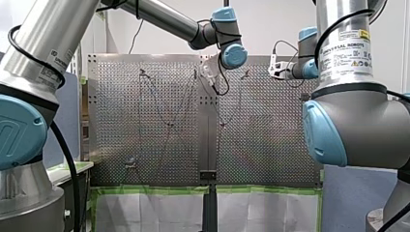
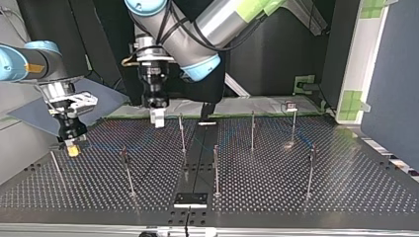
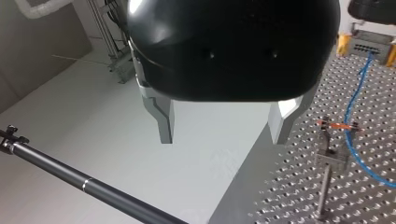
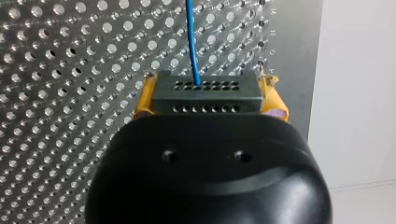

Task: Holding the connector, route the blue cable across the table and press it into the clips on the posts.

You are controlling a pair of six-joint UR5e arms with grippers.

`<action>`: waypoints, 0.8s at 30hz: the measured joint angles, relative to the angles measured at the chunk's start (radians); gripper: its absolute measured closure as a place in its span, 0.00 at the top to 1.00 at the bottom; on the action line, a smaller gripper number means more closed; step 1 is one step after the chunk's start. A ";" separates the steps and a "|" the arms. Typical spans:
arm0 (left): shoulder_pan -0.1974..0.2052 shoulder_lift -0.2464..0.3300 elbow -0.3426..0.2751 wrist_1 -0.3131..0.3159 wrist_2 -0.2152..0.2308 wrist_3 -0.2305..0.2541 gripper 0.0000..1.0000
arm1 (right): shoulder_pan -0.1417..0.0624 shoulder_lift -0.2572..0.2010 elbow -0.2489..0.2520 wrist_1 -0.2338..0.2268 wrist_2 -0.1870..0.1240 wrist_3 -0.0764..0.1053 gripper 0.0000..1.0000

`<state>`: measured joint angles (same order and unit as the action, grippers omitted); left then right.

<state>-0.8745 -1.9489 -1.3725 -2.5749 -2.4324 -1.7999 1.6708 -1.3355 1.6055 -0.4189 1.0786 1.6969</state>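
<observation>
Since the blue cable (image 4: 192, 42) looks thin, light and floppy, the rigid connector (image 4: 205, 88) is the place to hold: my right claw (image 4: 208, 97) grips it over the table (image 4: 56, 93). My left claw (image 3: 223, 135) gapes empty.

My black left gripper (image 3: 223, 137) hangs with its pale metal fingers (image 3: 164, 126) spread wide and nothing between them. My black right gripper (image 4: 208, 100) has its yellow pads (image 4: 144, 99) clamped on either end of a dark rectangular connector block (image 4: 219, 95). In the top view both wrists point straight down. My left arm reaches past the middle, so its gripper is near my right one but apart from it.
</observation>
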 joint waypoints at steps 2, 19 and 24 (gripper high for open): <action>0.000 0.000 -0.019 0.018 0.000 0.001 1.00 | 0.000 0.000 0.000 0.000 0.000 0.000 0.00; 0.000 0.000 -0.178 0.177 0.000 0.005 1.00 | -0.001 0.000 0.000 0.000 0.000 -0.001 0.00; 0.000 0.000 -0.223 0.223 0.000 0.005 1.00 | -0.001 0.000 0.000 0.000 0.000 -0.001 0.00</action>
<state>-0.8741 -1.9486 -1.5957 -2.3516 -2.4320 -1.7947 1.6699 -1.3354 1.6055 -0.4189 1.0786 1.6961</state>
